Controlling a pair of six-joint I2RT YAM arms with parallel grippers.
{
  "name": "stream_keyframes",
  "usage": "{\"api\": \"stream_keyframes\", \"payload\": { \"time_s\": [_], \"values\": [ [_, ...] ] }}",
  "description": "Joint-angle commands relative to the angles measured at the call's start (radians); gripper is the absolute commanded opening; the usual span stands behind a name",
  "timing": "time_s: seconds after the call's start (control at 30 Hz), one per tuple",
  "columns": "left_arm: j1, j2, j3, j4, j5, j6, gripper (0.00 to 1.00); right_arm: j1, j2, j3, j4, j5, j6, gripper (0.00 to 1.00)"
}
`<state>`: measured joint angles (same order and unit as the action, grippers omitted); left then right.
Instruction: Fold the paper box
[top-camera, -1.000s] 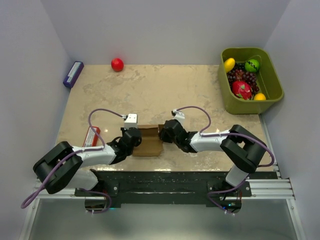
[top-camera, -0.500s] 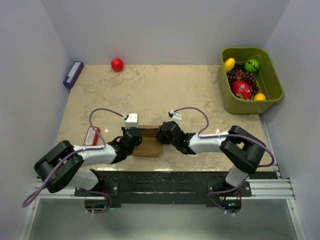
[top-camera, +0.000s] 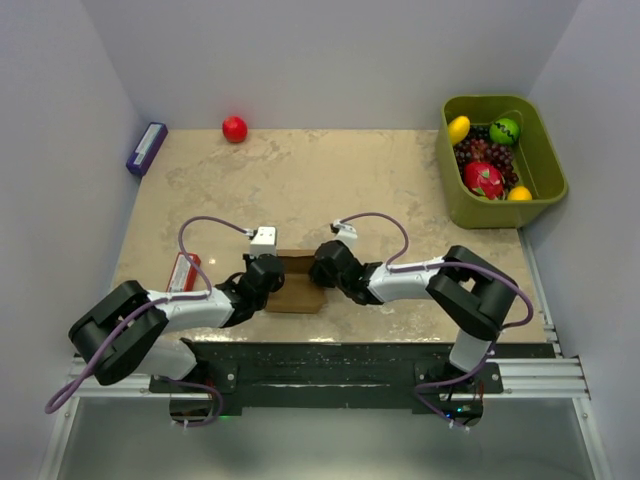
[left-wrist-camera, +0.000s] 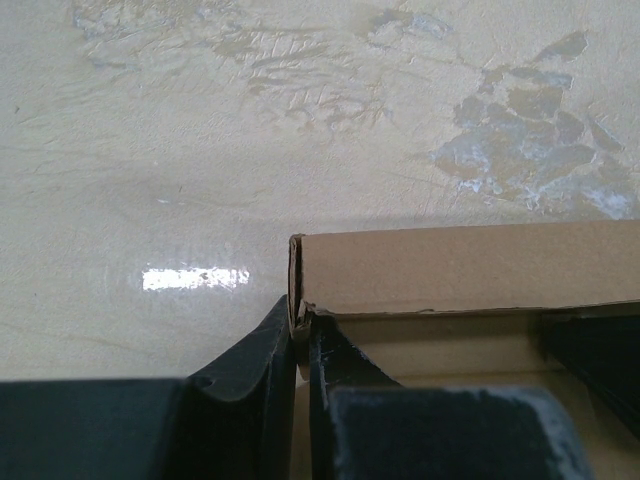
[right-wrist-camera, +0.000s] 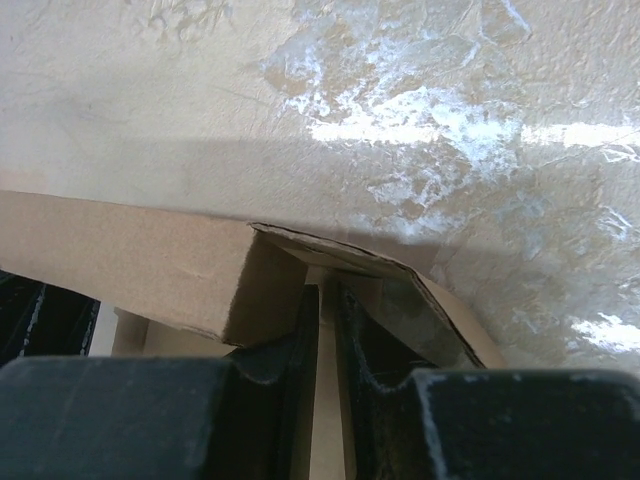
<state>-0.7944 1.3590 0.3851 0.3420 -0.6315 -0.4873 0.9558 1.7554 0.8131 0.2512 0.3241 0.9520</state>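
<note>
— Top external shows the table. Where is the box?
— Near the front edge, between both arms.
— And the grippers?
— The left gripper pinches one box wall. The right gripper is nearly closed on another wall.

— What colours do we have in front of us?
— We see the paper box in plain, unprinted brown. Our surface is beige, marbled with pale grey-white patches.
— And around it?
— We count a red ball, a purple-blue box, a red packet and an olive-green bin of yellow, green, red and dark purple fruit. Our left hand and right hand are black, and the cables are purple.
</note>
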Motion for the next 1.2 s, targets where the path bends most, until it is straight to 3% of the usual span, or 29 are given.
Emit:
{"api": "stream_keyframes", "payload": {
  "time_s": [0.0,0.23,0.57,0.8,0.97,1.17],
  "values": [
    [-0.005,0.011,0.017,0.015,0.036,-0.037,0.00,0.015,0.039,0.049,-0.072,0.006,0.022,0.16],
    [-0.005,0.014,0.017,-0.001,0.007,-0.030,0.00,0.015,0.004,0.055,-0.086,0.021,0.005,0.20],
    [-0.005,0.022,0.038,-0.034,-0.023,-0.005,0.00,0.015,-0.258,0.017,-0.231,-0.003,-0.143,0.55],
    [0.004,0.022,0.043,-0.040,-0.014,-0.002,0.00,-0.023,-0.367,0.028,-0.397,0.043,-0.239,0.62],
    [0.012,0.023,0.041,-0.040,-0.007,0.001,0.00,-0.110,-0.349,0.001,-0.359,0.017,-0.308,0.68],
    [0.018,0.023,0.044,-0.043,-0.005,0.004,0.00,-0.115,-0.266,0.017,-0.276,-0.017,-0.403,0.64]
  ]
}}
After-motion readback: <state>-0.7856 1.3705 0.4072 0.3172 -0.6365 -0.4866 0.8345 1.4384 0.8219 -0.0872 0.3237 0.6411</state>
